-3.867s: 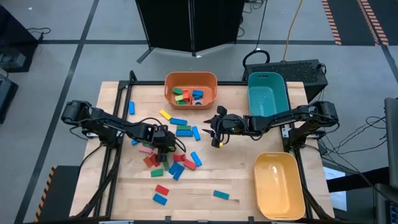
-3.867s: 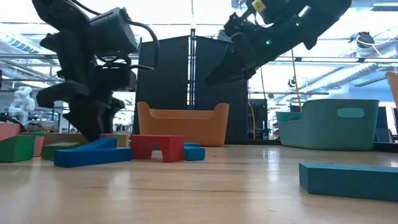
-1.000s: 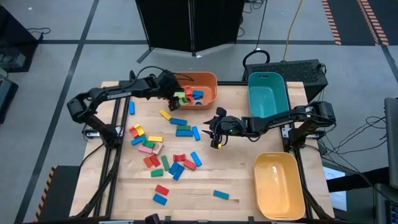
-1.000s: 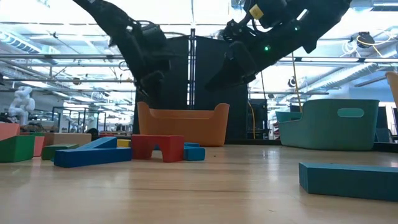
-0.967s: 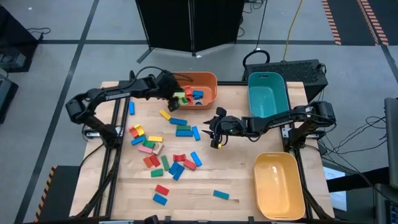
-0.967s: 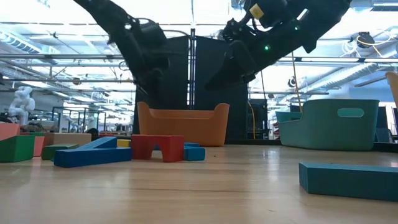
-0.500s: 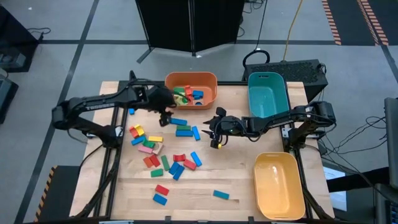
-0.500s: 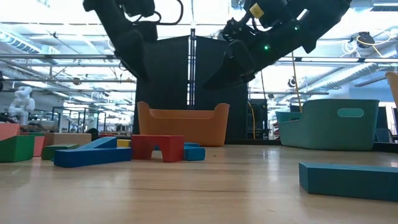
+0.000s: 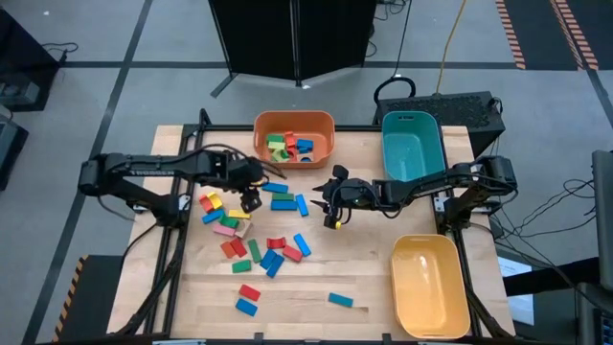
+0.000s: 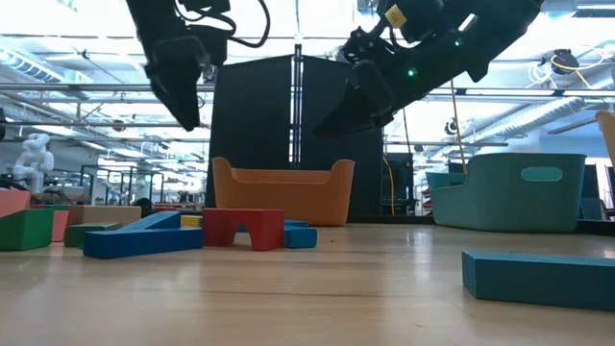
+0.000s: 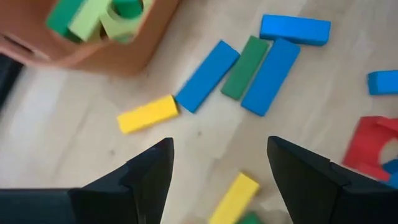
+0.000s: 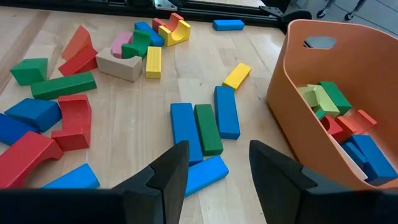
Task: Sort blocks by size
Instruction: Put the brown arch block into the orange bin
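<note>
The left gripper hung above the table at about 9 o'clock from centre, fingers apart w/ nothing between them, bare wood and a yellow block showing below. The right gripper waited near mid-table, also parted and empty, looking over a blue-green-blue row. The blocks were mostly loose on the table's left half, from 9 to 6 o'clock, w/ several already in the orange bin at 12; the teal bin and the yellow bin looked empty. Main risk, as I judged it — the pile at 8 o'clock was packed tight, so a descent there could pinch two pieces at once or shove neighbours aside. The flat blocks gave little edge to grab, so a slip seemed likely. The arms also sat near each other around the middle row — a clash was possible if both reached for it.
</note>
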